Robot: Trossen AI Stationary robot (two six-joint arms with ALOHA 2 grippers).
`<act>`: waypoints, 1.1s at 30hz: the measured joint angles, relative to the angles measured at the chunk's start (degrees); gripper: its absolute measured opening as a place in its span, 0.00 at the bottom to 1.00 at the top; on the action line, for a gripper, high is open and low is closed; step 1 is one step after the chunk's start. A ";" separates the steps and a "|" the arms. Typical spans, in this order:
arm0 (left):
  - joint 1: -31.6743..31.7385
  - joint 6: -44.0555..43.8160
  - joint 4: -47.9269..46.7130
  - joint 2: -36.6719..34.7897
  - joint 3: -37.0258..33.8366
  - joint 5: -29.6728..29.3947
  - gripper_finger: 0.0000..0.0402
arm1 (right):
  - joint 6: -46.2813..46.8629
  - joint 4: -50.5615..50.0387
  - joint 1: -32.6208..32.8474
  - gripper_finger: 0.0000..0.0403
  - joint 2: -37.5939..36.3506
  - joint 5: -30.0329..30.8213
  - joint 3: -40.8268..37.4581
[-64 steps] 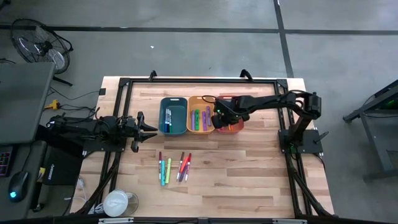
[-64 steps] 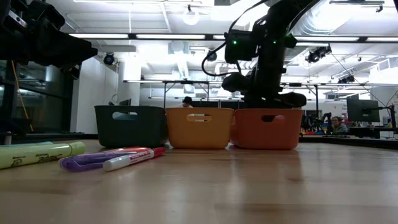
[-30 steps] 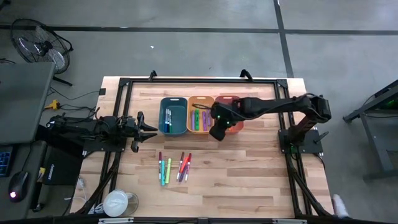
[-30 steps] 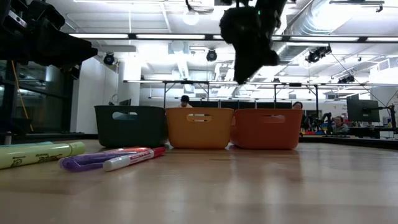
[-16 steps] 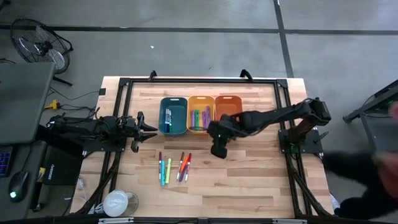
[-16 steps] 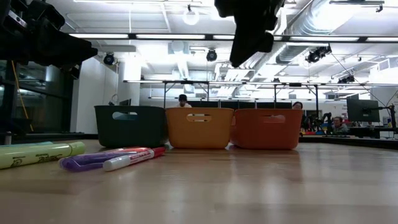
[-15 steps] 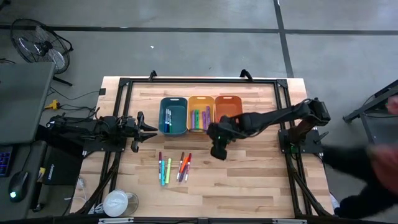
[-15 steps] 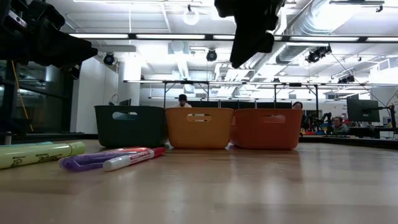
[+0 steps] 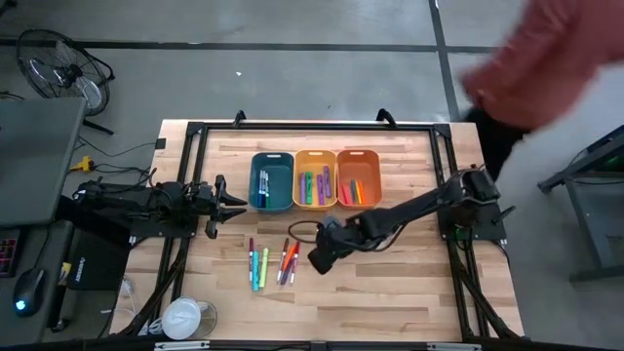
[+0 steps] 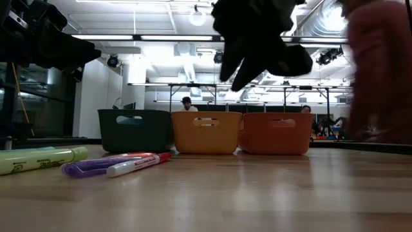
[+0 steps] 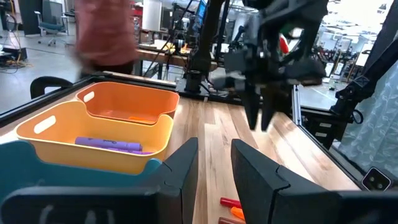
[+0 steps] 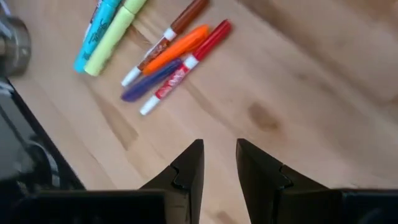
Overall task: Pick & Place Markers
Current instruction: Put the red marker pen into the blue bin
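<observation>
Several loose markers (image 9: 273, 263) lie flat on the wood near the table's middle, a teal and a yellow-green one to the left and red, orange and purple ones (image 12: 171, 59) to the right. My right gripper (image 9: 314, 261) hangs just right of them, tilted down, open and holding nothing (image 12: 219, 146). More markers lie in the teal bin (image 9: 272, 181), the yellow-orange bin (image 9: 314, 179) and the orange bin (image 9: 358, 178). My left gripper (image 9: 239, 203) waits level at the table's left, open (image 11: 214, 146), and holds nothing.
The three bins stand side by side at the far middle of the table. A white round object (image 9: 182, 317) sits at the near left corner. A person in a red garment (image 9: 546, 58) moves past the table's far right corner. Bare wood lies right of the markers.
My right gripper has swung from just in front of the orange bin toward the table's near edge and left. It has risen a little, rolled about its own line, and ended beside the loose markers. A person has moved in at the table's far right.
</observation>
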 joint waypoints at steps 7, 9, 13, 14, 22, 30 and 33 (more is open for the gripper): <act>0.00 0.00 -0.02 0.01 0.00 0.00 0.23 | 11.22 3.26 1.19 0.21 6.12 1.52 2.80; 0.00 0.00 -0.01 0.00 0.01 0.00 0.23 | 12.35 1.55 1.14 0.21 8.06 2.98 5.72; 0.00 0.00 0.00 0.02 0.00 0.00 0.23 | 12.88 -4.97 0.32 0.21 11.60 4.27 12.44; 0.00 0.00 0.00 0.00 0.00 0.00 0.23 | 12.88 -6.73 0.12 0.21 12.53 4.26 14.22; 0.01 0.00 -0.01 0.00 0.00 0.00 0.23 | 15.77 -17.64 -0.65 0.21 21.10 4.15 29.47; 0.02 0.00 -0.02 0.00 0.00 0.00 0.23 | 18.93 -19.09 -0.73 0.21 28.75 3.73 37.91; 0.02 0.00 0.00 0.00 0.00 0.00 0.23 | 20.61 -19.60 -0.67 0.21 29.62 3.50 38.34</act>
